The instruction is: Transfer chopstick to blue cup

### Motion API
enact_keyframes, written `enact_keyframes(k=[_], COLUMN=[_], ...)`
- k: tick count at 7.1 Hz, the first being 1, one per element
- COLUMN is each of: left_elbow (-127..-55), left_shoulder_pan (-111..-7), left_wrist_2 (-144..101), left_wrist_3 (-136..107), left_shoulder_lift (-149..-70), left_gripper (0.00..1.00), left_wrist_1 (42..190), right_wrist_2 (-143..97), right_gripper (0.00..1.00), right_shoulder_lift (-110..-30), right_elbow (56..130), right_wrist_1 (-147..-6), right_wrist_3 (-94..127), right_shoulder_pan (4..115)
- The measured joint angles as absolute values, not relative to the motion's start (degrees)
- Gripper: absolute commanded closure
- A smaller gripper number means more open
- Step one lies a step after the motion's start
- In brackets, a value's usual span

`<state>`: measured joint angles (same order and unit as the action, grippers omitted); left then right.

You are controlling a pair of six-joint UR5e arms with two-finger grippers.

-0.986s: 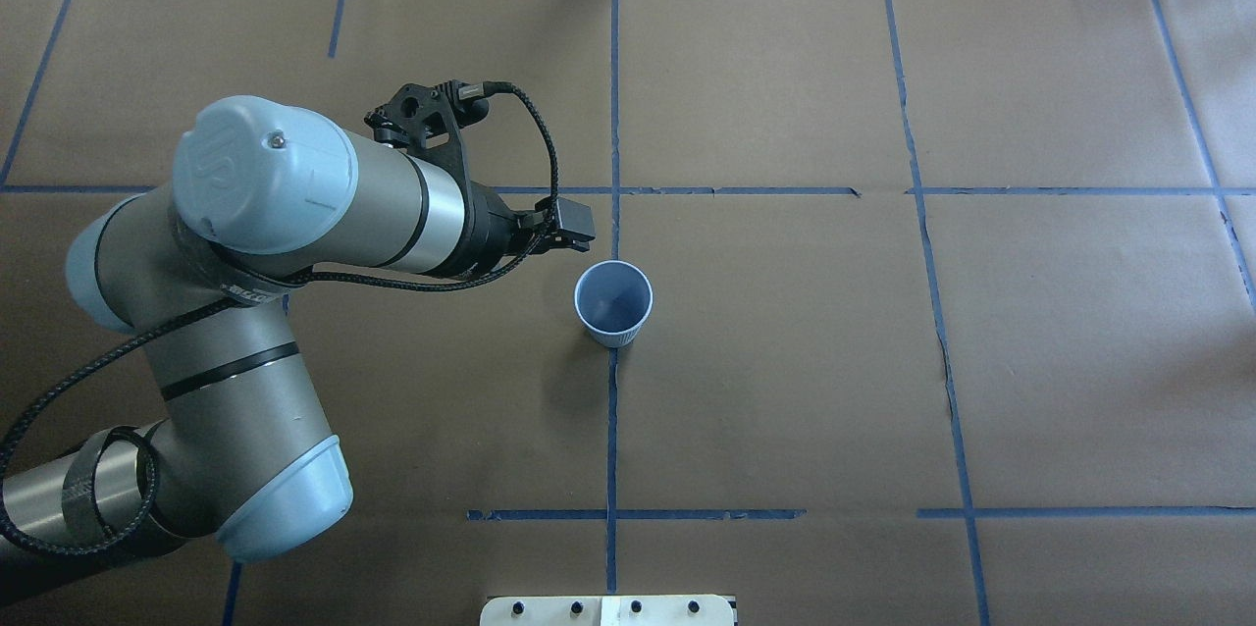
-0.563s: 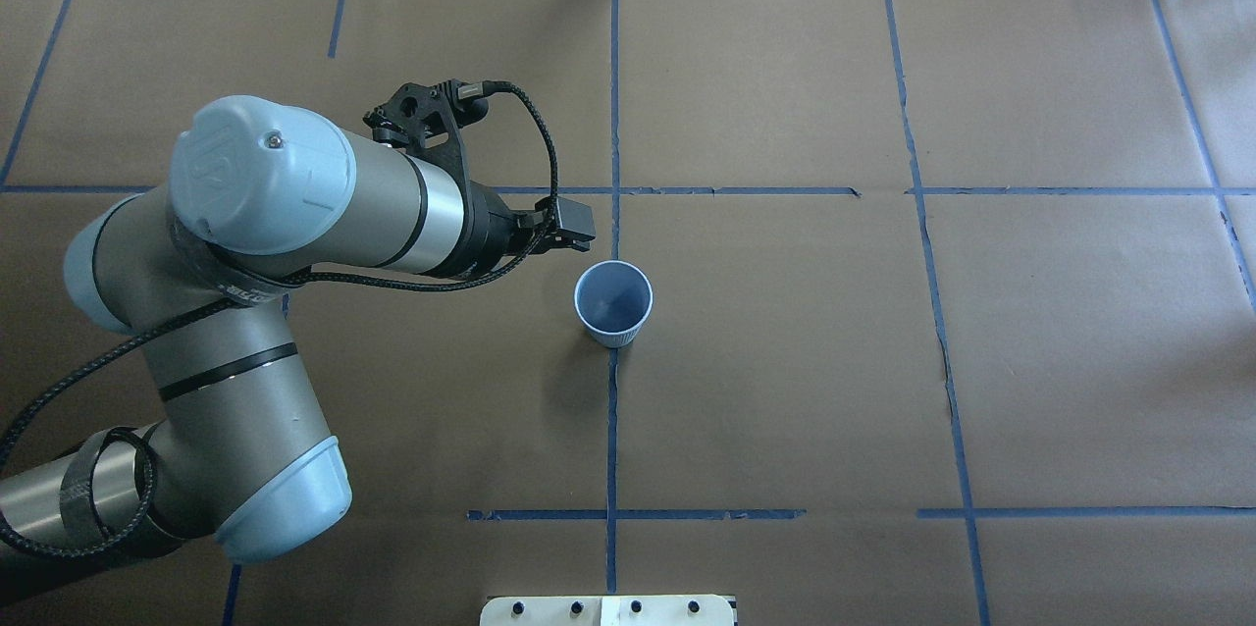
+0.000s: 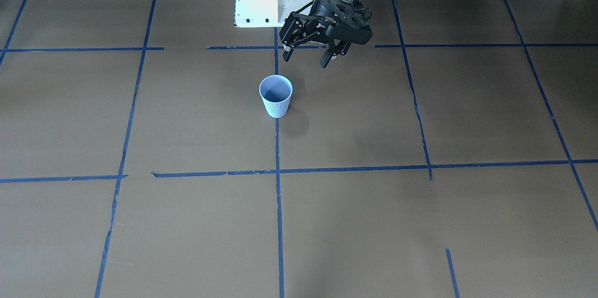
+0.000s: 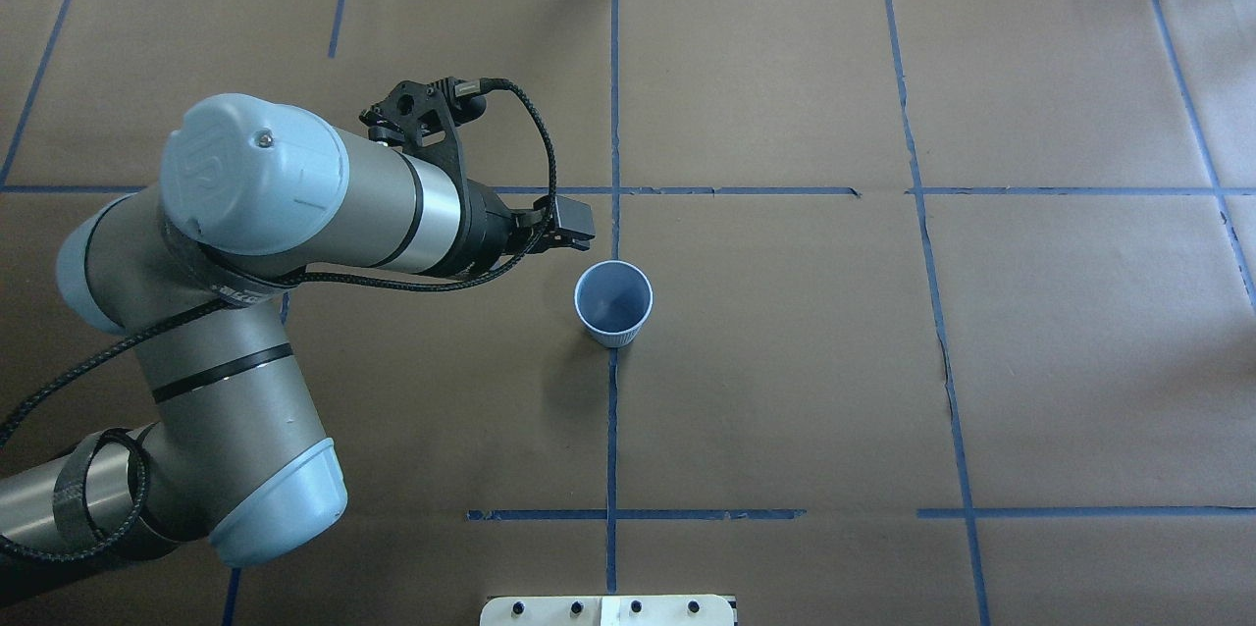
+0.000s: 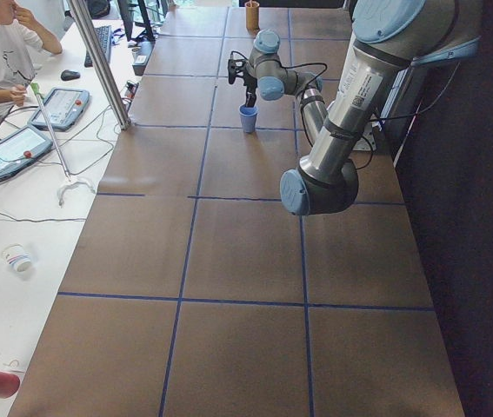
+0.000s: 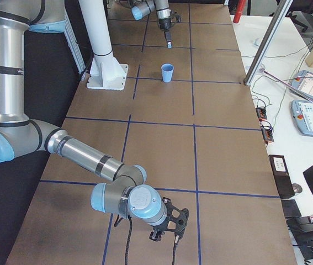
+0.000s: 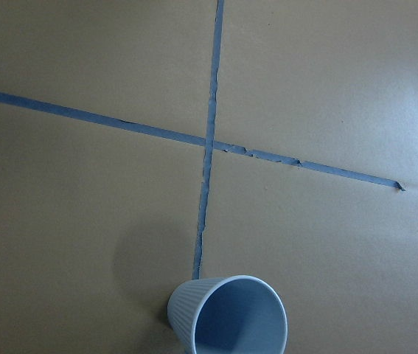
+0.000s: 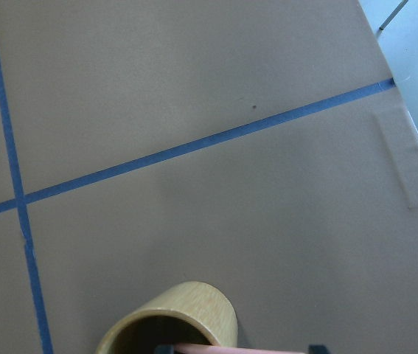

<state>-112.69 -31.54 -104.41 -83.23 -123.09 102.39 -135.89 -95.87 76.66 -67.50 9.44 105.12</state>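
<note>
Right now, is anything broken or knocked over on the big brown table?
Nothing is knocked over: the pale blue ribbed paper cup stands upright and empty. One odd spot: a blue tape line is ragged and wrinkled in places, on the robot's right of the cup.

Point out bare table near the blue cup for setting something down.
Free: the whole square to the robot's right of the blue cup, bordered by tape lines. Crowded: the cup's left, under the open left gripper and its arm.
</note>
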Motion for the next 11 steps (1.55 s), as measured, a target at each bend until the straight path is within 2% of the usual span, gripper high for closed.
enact_keyframes(k=[1,2,3,9,11], left_elbow=[-112.71,-112.74,-112.91,-114.6,-114.66], left_shoulder_pan=[-31.55,-31.59,-31.61,-31.73,-31.73], left_wrist_2=[-104.41,-104.41,-104.42,-104.34,-104.34], left_wrist_3=[-83.23,-83.23,-83.23,-83.23,-83.23], left_shoulder_lift=[-123.06,-123.02,-122.67,-120.14,-120.02], left_gripper=[0.0,0.0,0.0,0.0,0.0], left_wrist_1=[102.39,102.39,102.39,102.39,102.39], right_wrist_2=[-135.88,-135.88,-135.88,-136.02,-136.25], right_gripper=[0.74,0.9,0.96,1.0,1.0], right_shoulder_lift=[-95.84,-95.81,-95.78,-93.33,-94.3], right_elbow=[76.25,76.1,76.08,77.58,81.73], right_wrist_1=[-66.65,-66.27,-66.15,-66.09,-66.09], right_wrist_3=[10.3,10.91,11.11,11.41,11.3], right_shoulder_pan=[105.12,105.08,105.06,105.04,105.37])
